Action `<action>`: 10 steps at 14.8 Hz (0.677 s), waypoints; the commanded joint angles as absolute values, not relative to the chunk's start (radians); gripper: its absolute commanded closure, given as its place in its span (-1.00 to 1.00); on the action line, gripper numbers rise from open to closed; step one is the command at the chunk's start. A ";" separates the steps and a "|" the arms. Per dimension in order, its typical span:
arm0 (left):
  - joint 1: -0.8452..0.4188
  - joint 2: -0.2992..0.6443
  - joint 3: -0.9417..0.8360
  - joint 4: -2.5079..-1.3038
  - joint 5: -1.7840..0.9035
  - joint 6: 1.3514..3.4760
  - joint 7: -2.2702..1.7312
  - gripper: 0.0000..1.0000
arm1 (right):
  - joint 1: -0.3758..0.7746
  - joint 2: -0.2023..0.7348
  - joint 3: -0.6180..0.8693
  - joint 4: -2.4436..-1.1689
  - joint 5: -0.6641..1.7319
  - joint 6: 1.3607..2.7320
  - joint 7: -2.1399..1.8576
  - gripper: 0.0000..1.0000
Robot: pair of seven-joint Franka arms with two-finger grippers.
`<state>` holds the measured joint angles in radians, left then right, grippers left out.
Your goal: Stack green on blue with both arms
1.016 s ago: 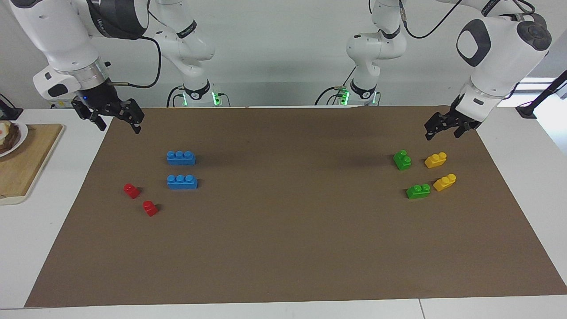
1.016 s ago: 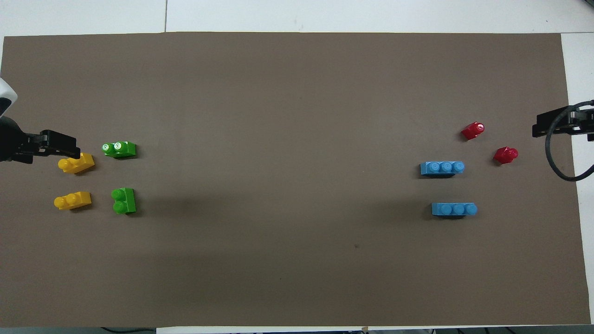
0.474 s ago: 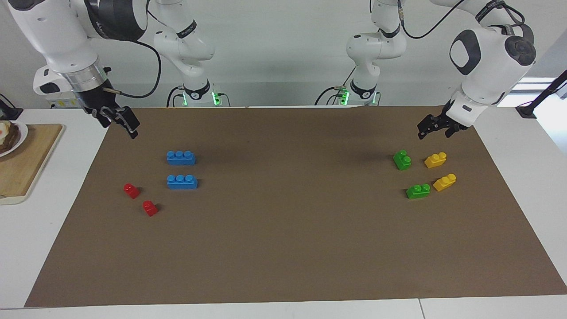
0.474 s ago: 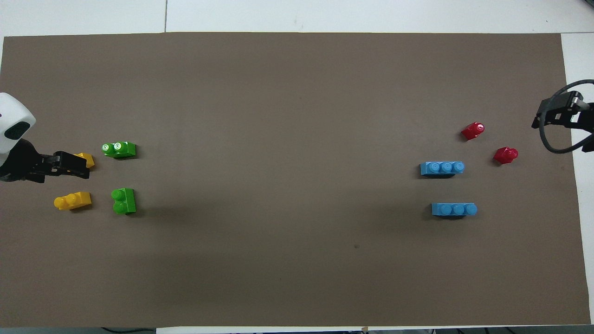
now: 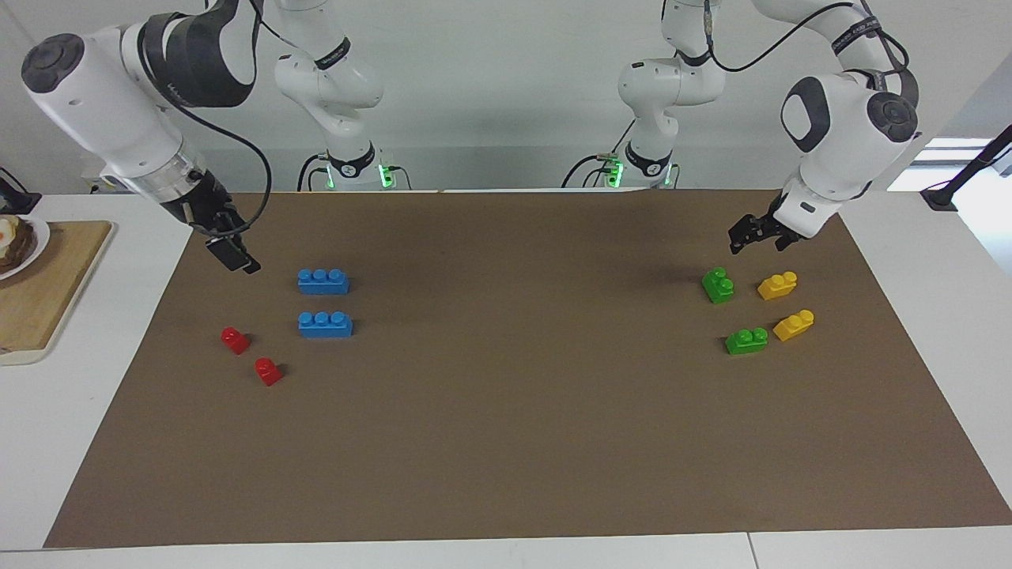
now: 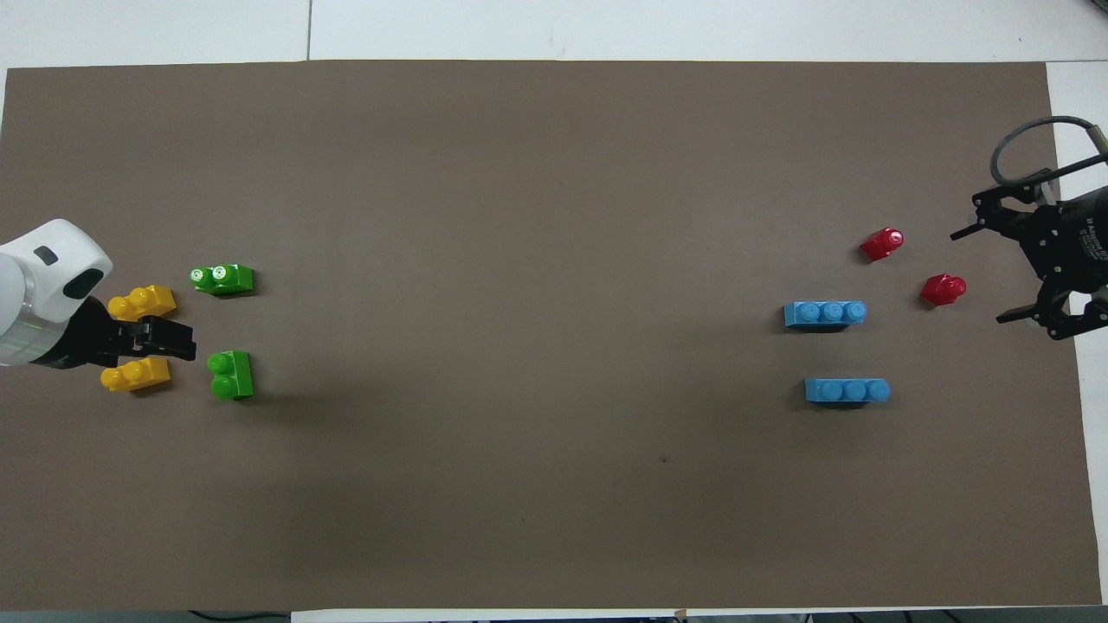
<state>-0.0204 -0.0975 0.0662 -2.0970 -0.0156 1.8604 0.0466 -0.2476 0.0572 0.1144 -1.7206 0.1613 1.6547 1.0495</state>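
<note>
Two green two-stud bricks lie toward the left arm's end: the nearer green brick (image 5: 718,285) (image 6: 231,374) and the farther green brick (image 5: 746,341) (image 6: 222,278). Two blue three-stud bricks lie toward the right arm's end: the nearer blue brick (image 5: 322,281) (image 6: 847,391) and the farther blue brick (image 5: 325,324) (image 6: 824,313). My left gripper (image 5: 739,237) (image 6: 169,339) is open and empty, in the air beside the nearer green brick, between the yellow bricks. My right gripper (image 5: 233,257) (image 6: 982,277) is open and empty, in the air over the mat's edge by the red bricks.
Two yellow bricks (image 5: 777,285) (image 5: 794,325) lie beside the green ones. Two red bricks (image 5: 235,340) (image 5: 268,371) lie beside the blue ones. All rest on a brown mat (image 5: 506,411). A wooden board (image 5: 39,300) with a plate sits off the mat at the right arm's end.
My left gripper has come down and in over the yellow bricks toward the nearer green brick. My right gripper has turned, lowered and moved in toward the blue bricks. No brick has moved.
</note>
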 commanded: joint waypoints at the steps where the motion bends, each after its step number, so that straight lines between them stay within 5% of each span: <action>1: -0.023 -0.156 0.060 -2.187 -0.009 1.914 0.048 -1.00 | -0.287 0.126 0.123 -1.727 0.215 1.698 1.144 -0.99; 10: -0.028 -0.155 0.060 -2.307 -0.009 2.072 0.025 -1.00 | -0.305 0.144 0.124 -1.924 0.328 1.913 1.266 -0.98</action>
<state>-0.0211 -0.1224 0.0604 -2.2335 -0.0156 2.0000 0.0409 -0.2907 0.1599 0.1116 -1.8670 0.3016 1.8541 1.2515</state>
